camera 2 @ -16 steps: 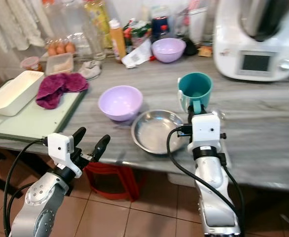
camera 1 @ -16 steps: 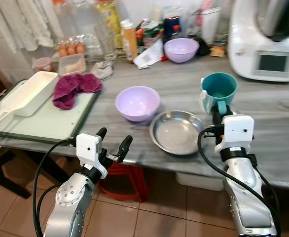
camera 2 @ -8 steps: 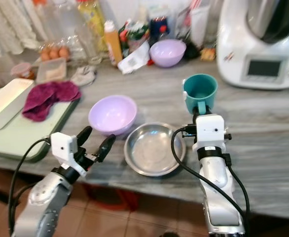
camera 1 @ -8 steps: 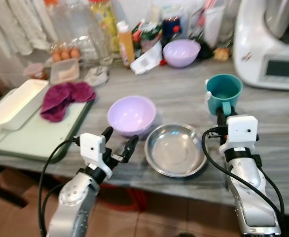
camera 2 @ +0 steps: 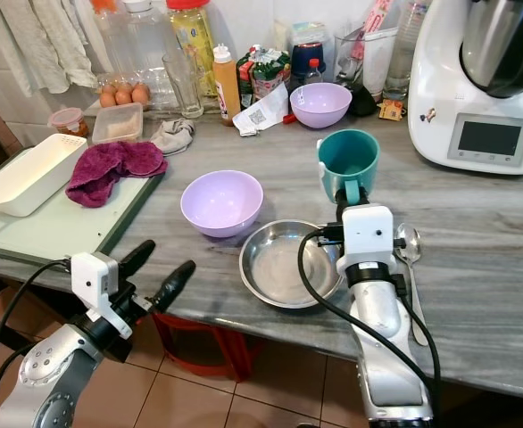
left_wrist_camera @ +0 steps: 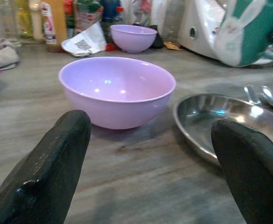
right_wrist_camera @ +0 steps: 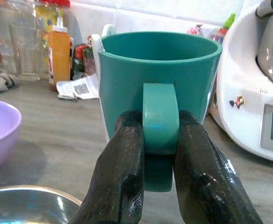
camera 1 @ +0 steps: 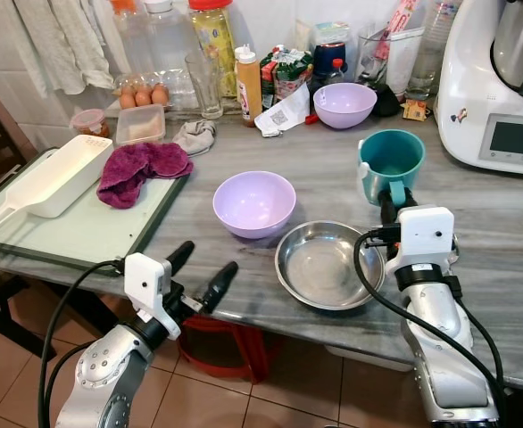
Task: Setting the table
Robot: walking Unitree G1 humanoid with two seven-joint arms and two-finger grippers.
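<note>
Meanwhile, the head camera tilts back up from half a second ago, so more of the far clutter shows; the things on the counter themselves sit as they did. The right gripper stays clamped on the handle of the teal mug, its two black fingers pressed against either side of the handle. The mug is held upright above the grey counter, just beyond the right rim of the steel plate, with a spoon lying to its right. The left gripper hovers at the near edge of the counter, fingers wide apart, aimed at the near lilac bowl, which sits just left of and beyond the steel plate. It has drawn back a little from the bowl since half a second ago. I judge the mug secured and ready to be carried to its place, while the bowl is not yet grasped.
</note>
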